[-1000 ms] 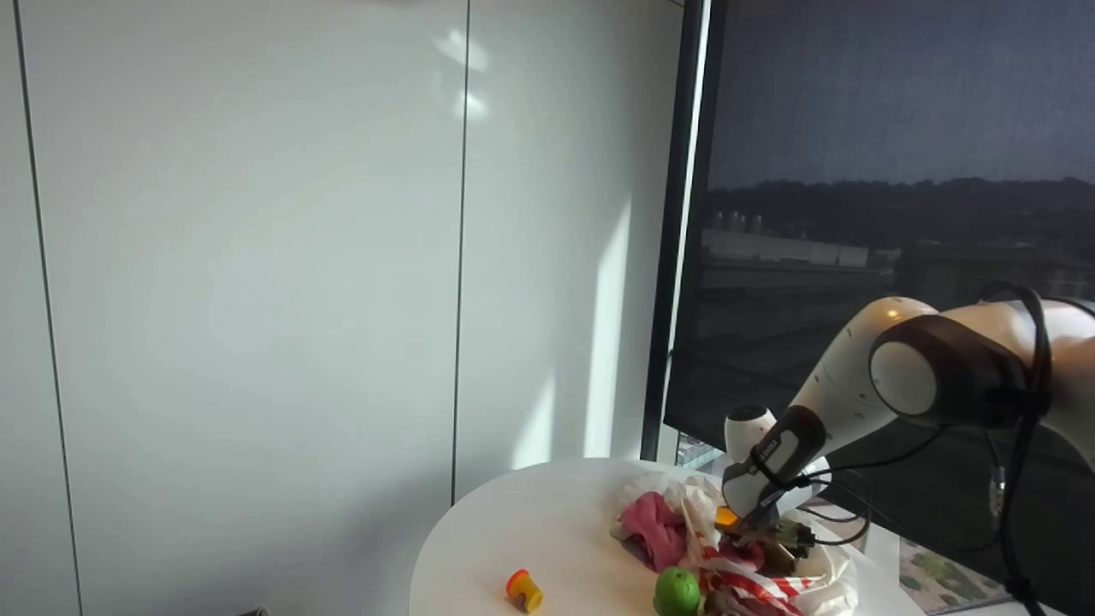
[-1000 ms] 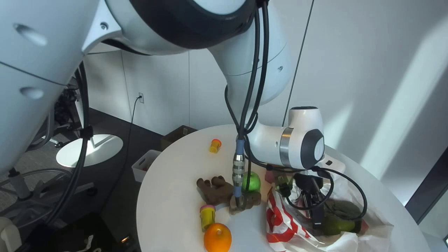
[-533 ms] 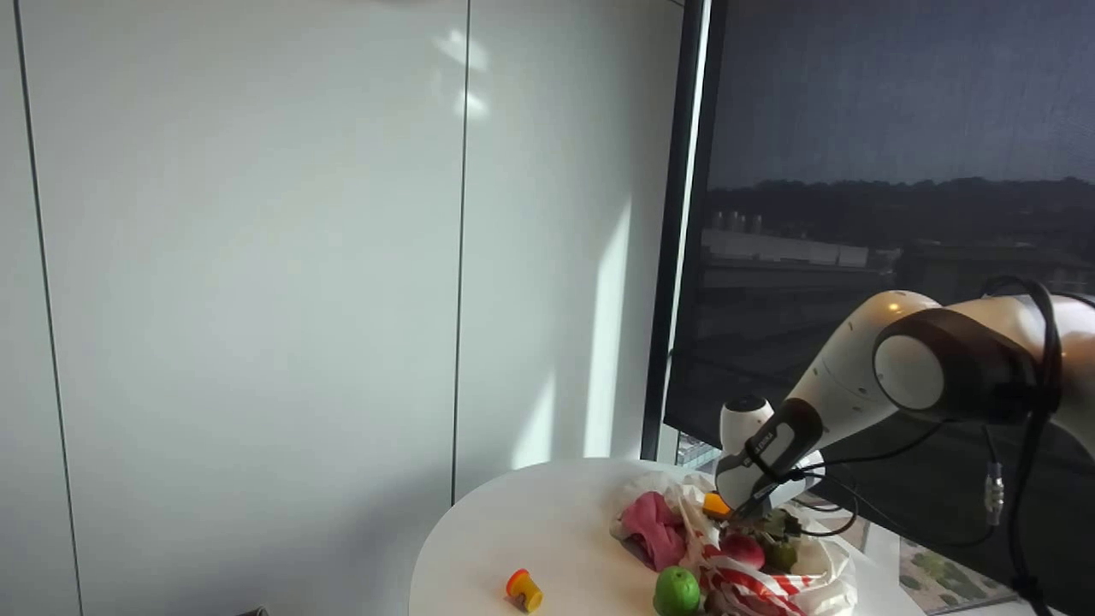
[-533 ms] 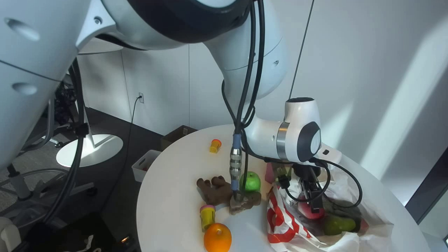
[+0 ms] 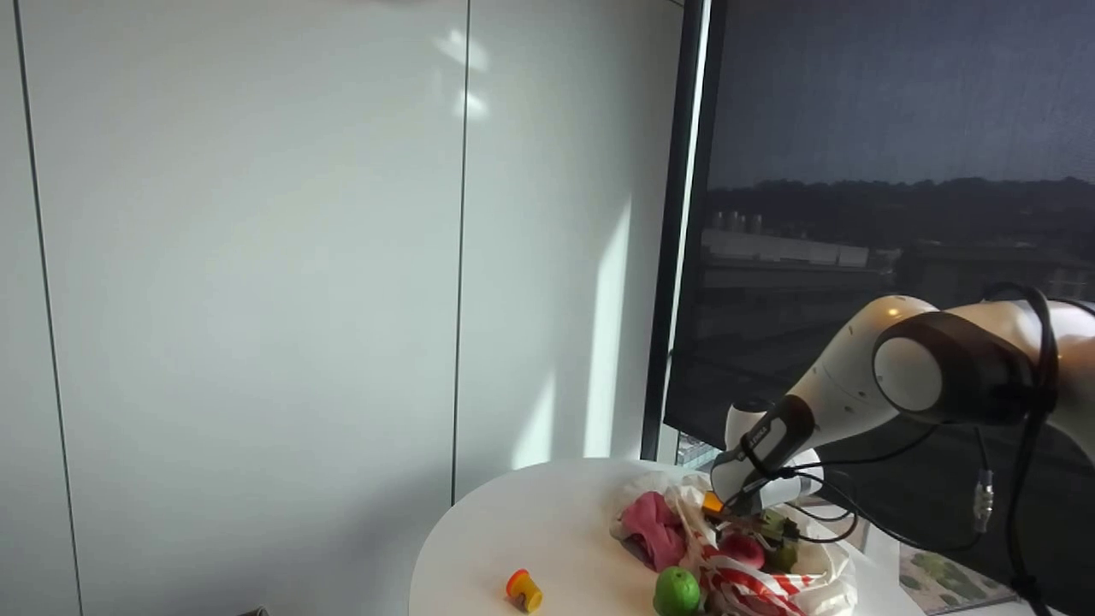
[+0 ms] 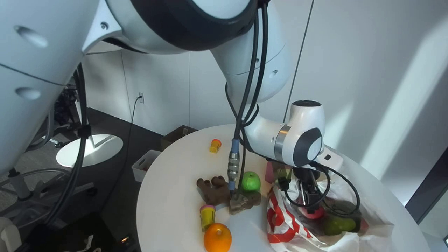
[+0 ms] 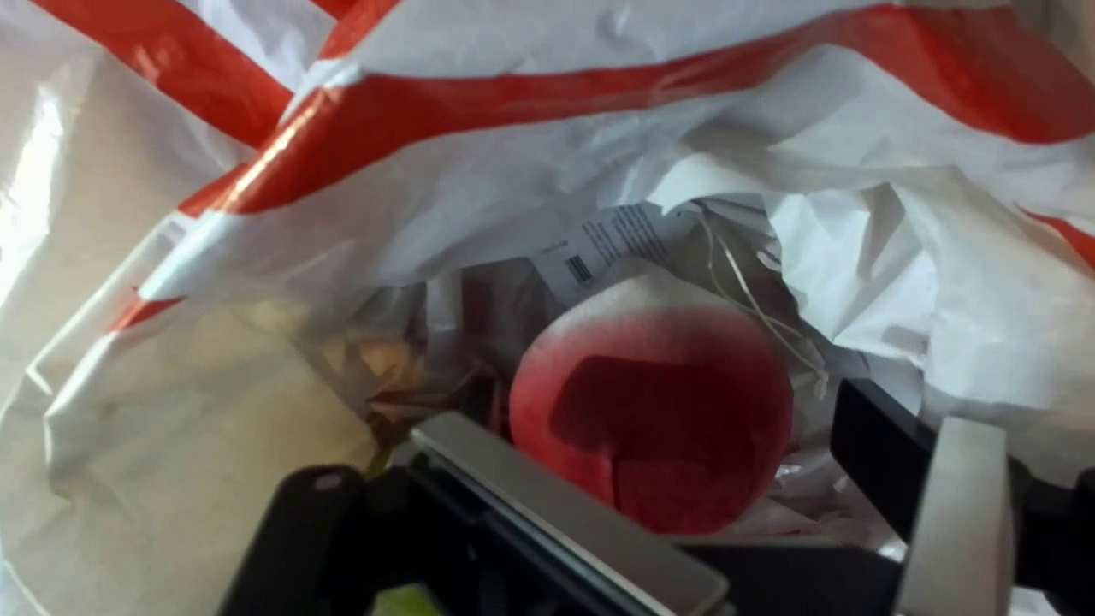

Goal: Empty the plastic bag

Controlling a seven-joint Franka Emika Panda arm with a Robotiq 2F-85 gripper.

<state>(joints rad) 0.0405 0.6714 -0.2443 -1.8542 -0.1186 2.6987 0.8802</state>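
Observation:
The plastic bag, white with red stripes, lies open on its side on the table, in an exterior view (image 6: pixel 281 227), in an exterior view (image 5: pixel 825 582) and in the wrist view (image 7: pixel 513 111). A round red thing with a white top (image 7: pixel 659 402) sits at the bag's mouth; it also shows in an exterior view (image 6: pixel 315 213). A green thing (image 6: pixel 337 225) lies beside it in the bag. My gripper (image 7: pixel 671 419) is open, one finger on each side of the red thing in the wrist view, with a gap at the right finger. Contact at the left finger cannot be told.
On the round white table (image 6: pixel 164 196) lie an orange (image 6: pixel 217 238), yellow tubs (image 6: pixel 208 217) (image 6: pixel 215 146), a brown hand-shaped thing (image 6: pixel 215 190), a grey-brown piece (image 6: pixel 245 203) and a green apple (image 6: pixel 251 181). A pink cloth (image 5: pixel 654 530) lies by the bag. A wall stands behind.
My gripper rose, tilted and shifted a little left in an exterior view, then dropped slightly. The red thing, hidden there a second ago, now shows below the fingers.

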